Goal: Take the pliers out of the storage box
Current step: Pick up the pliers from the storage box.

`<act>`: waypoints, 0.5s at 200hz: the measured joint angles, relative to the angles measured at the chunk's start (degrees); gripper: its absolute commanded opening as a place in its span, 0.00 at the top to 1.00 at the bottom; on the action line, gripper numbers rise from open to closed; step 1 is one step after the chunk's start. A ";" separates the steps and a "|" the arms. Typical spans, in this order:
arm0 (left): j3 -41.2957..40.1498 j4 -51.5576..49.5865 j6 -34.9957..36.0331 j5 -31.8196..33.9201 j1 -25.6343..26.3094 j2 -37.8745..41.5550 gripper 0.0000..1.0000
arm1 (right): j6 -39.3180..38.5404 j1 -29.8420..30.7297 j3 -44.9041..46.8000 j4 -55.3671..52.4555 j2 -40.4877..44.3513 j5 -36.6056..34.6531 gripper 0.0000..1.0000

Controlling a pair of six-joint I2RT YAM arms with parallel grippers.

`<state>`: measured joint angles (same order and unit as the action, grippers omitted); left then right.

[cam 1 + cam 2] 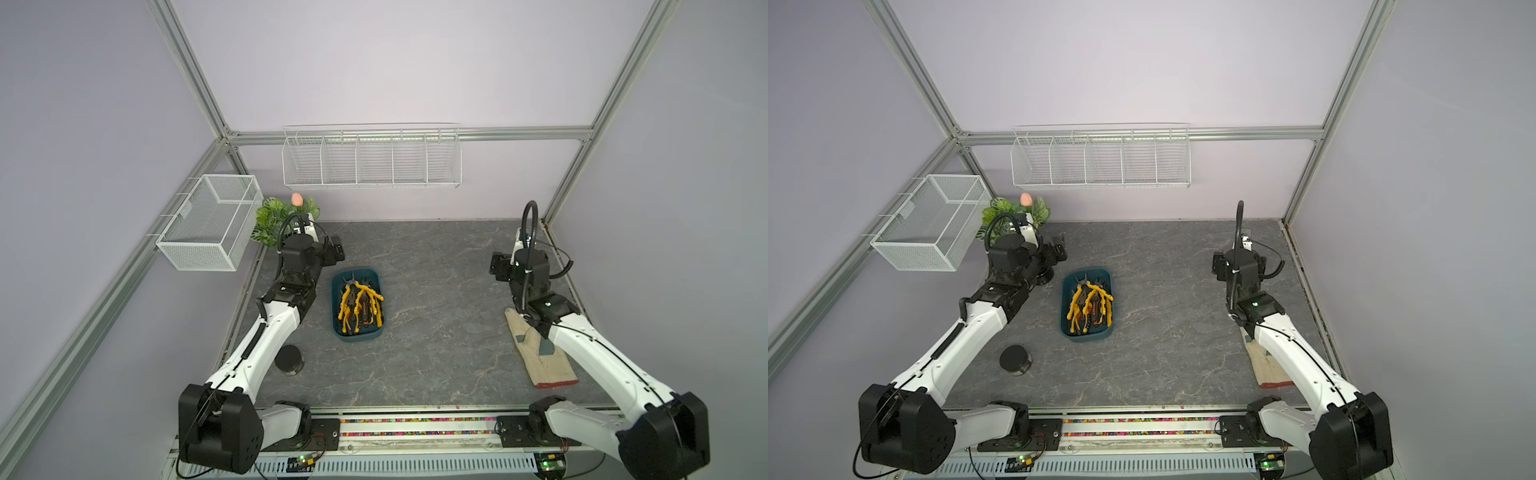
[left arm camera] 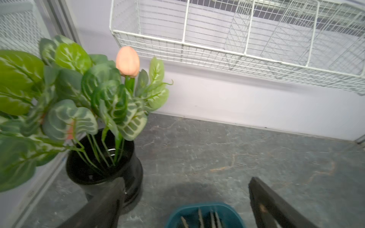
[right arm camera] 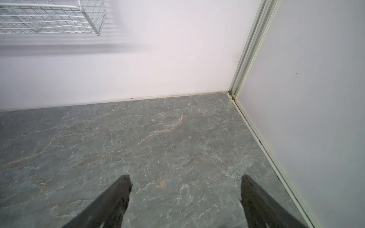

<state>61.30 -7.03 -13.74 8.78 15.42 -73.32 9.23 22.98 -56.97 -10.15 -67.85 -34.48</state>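
Pliers [image 1: 360, 306] lie heaped in the teal box [image 1: 358, 337] at the middle of the grey marbled table [image 1: 436, 332]. Every pair that can be seen is inside its low walls. In both top views yellow and orange-black handles tangle together, most running toward the near end of the box, dark noses toward the far end.

The left gripper [image 2: 185, 180] hangs just beyond the box's far end with its fingers [image 2: 110, 197] spread wide and nothing between them. In the left wrist view the far rim and a few metal tips show between the fingers, and a black-potted plant [image 2: 110, 173] with a peach bud stands just beside one finger.

The right gripper [image 3: 186, 177] is well apart from the box, over bare table near the far right corner, its fingers also spread and empty.

A dark jar [image 1: 290, 360] sits beside the left arm near the table's front. A cream work glove [image 1: 544, 365] lies flat under the right arm. White wire baskets [image 1: 372, 160] hang on the walls.
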 measured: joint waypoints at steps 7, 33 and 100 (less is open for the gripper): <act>2.67 -3.72 -1.33 0.28 1.11 -1.09 0.01 | 0.35 0.92 -2.80 -3.50 -1.27 0.07 0.11; 9.86 -15.39 -3.69 1.27 7.61 -5.40 0.01 | 3.04 1.49 -7.96 -14.12 -6.36 4.96 0.09; 9.51 -31.93 -5.95 -0.39 8.41 -8.85 0.21 | 10.27 1.55 -8.50 -23.91 -11.63 32.15 0.13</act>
<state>70.81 -38.96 -19.68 8.38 23.83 -82.17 19.51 24.53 -65.47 -34.06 -79.48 -2.33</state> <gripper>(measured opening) 0.827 0.896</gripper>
